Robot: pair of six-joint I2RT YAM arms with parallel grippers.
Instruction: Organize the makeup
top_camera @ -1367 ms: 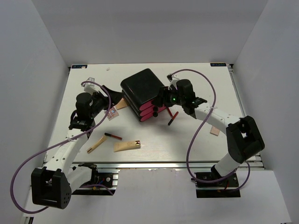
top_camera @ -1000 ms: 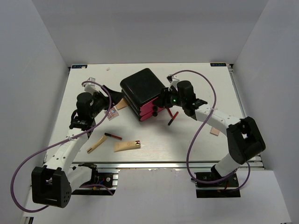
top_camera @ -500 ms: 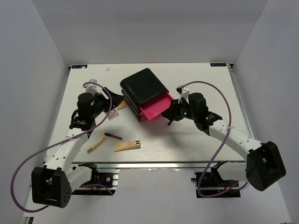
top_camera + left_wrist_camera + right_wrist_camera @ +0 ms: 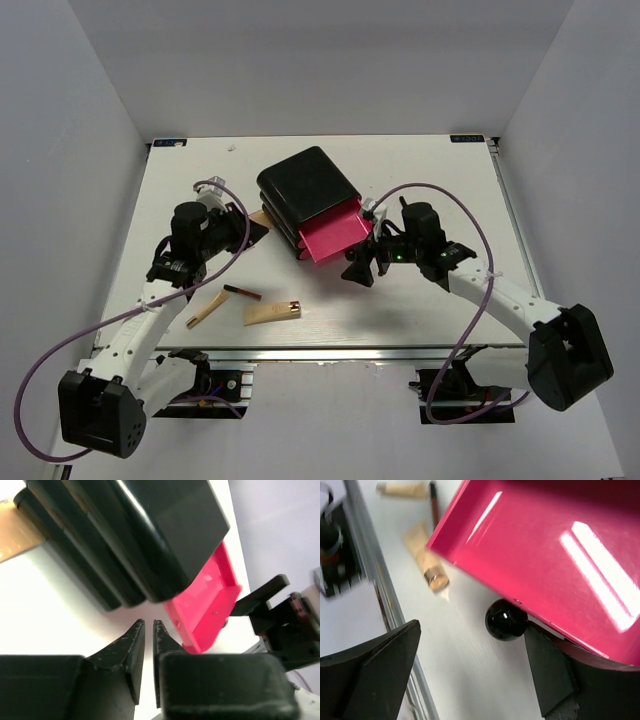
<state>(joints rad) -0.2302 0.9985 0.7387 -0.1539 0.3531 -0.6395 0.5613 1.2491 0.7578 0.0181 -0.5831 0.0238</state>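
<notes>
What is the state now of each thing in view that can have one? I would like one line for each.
Pink drawer: pulled out, open, nothing seen inside.
Right tool: open, one finger on each side of the drawer knob.
Left tool: almost shut, nothing visible between its fingers.
Beige tube: lying on the table, not in the drawer.
Lipstick: lying on the table.

One box, one lipstick, perhaps three beige tubes.
</notes>
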